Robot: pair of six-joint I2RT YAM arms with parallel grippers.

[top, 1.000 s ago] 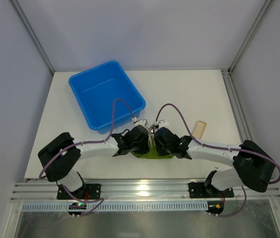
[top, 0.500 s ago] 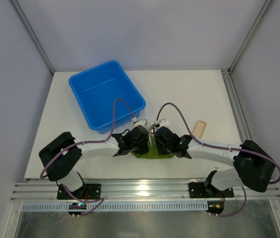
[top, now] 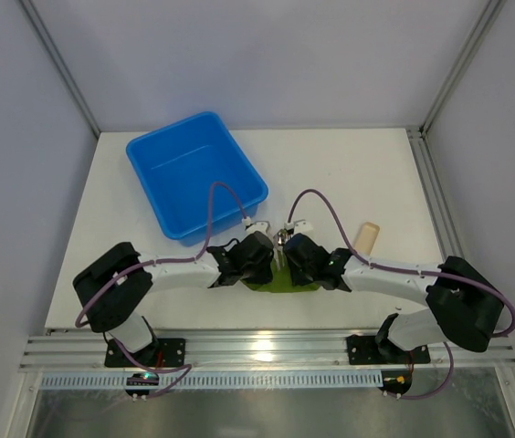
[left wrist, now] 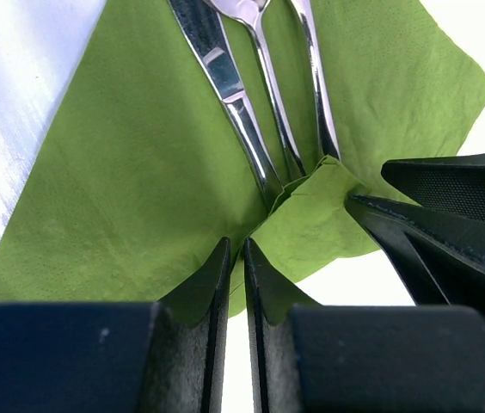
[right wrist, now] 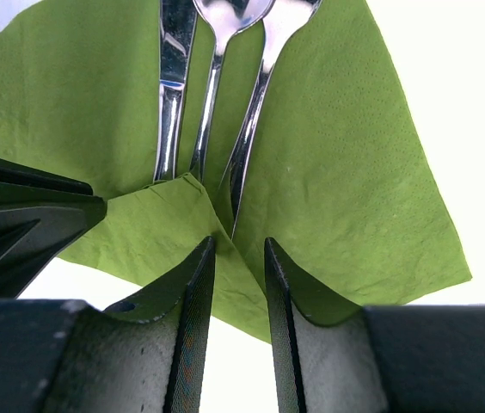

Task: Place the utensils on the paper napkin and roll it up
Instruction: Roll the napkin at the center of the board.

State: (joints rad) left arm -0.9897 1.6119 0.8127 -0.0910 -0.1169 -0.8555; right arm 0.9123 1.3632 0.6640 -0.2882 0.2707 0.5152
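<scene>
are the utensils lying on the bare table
No, all three utensils lie side by side on the green napkin, its near corner folded over their handles.

The napkin (left wrist: 122, 189) is matt green paper, finely dimpled, creased just ahead of the left tool (left wrist: 236, 251). The utensils (left wrist: 217, 69) are mirror-polished metal. Tool fingers (left wrist: 195, 292): matt black plastic.

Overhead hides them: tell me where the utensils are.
Wrist views show the utensils on the green napkin, just ahead of the left pincer and right pincer, near the table's front edge.
</scene>
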